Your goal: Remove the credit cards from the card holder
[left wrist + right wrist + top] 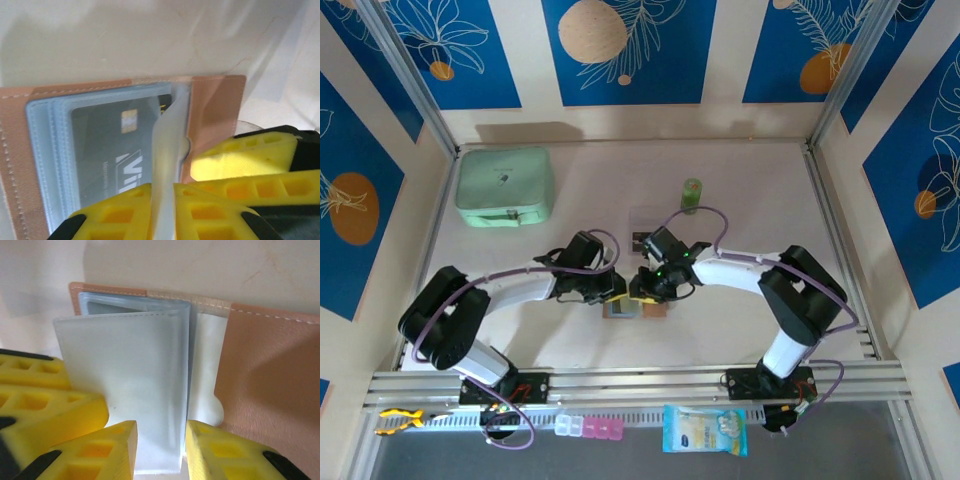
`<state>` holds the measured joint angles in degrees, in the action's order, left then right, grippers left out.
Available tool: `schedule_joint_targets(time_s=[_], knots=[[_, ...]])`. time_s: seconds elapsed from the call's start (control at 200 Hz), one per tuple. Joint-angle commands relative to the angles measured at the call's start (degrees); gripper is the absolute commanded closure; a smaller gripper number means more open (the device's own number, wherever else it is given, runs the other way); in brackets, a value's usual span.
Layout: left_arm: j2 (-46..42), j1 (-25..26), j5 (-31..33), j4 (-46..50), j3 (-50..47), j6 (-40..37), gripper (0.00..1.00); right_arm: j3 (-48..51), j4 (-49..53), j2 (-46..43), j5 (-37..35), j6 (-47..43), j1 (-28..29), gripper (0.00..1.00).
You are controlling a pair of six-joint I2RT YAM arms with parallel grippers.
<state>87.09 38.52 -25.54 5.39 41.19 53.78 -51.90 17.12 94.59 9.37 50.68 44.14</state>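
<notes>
Now the left tool brackets a limp clear leaf standing upright; the right tool straddles it, fingers spread. Just beyond, the open holder lies on the desk, a dark card pocketed: probably stiff and slick, best nipped at the notch edge.

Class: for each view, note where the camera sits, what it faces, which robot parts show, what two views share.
Top external: above, behind the bases, facing down; both arms whole.
Left wrist: behind the left gripper, facing the open tan-pink leather-like card holder.
Right wrist: behind the right gripper, facing its frosted sleeve.
Shared: both wrists see the holder.
</notes>
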Motion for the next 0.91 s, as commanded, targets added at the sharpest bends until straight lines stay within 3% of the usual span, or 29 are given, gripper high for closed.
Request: schedule_joint_targets(time_s=[0.0,0.195,0.425,0.9], knots=[[0.0,0.8,-1.2,0.9,2.5,0.3,0.83,1.0,2.9,-3.6,-1.0,0.0,-0.8,0.68],[0.5,1.8,-1.1,1.7,4.5,0.3,0.79,2.2,5.3,-8.3,-2.6,-0.7,-2.6,0.69],[3.0,3.4,-1.2,1.7,7.8,0.5,0.66,4.7,7.2,-14.3,-4.3,-1.5,-5.3,0.68],[10.8,6.4,-2.2,1.3,14.9,0.3,0.6,8.4,8.4,-20.3,-3.9,-0.8,-7.9,0.67]])
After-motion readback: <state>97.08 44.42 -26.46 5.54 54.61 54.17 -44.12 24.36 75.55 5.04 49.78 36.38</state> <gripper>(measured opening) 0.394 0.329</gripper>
